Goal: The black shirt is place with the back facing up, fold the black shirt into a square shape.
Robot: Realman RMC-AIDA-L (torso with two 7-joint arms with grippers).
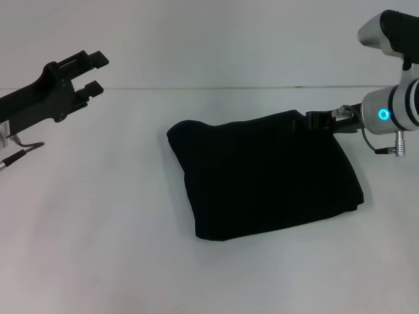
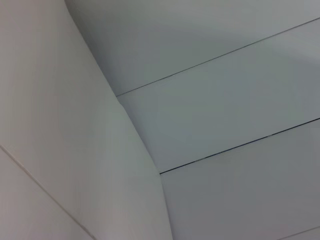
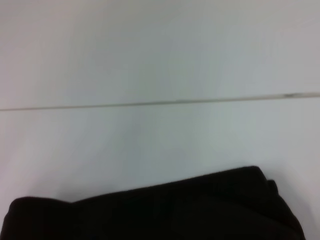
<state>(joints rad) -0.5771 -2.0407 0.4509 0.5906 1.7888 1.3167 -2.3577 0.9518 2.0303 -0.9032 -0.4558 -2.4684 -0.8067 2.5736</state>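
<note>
The right tool point(image 1: 313, 122) sits low at the far right corner of the black shirt point(image 1: 262, 175), its dark fingers against the dark cloth, so whether it pinches the fabric or merely touches it cannot be told. Behind it the right arm's silver wrist with a glowing blue ring reaches in from the right edge. The black shirt lies folded into a compact, roughly square bundle in the middle of the white tabletop point(image 1: 98, 248), plain black side up, edges slightly rounded and turned askew to the tabletop's far edge. The right wrist view shows the bundle's edge point(image 3: 160, 210) resting on the white surface. The left tool point(image 1: 97, 73) is raised well clear at the far left, its two fingers spread apart and holding nothing.
</note>
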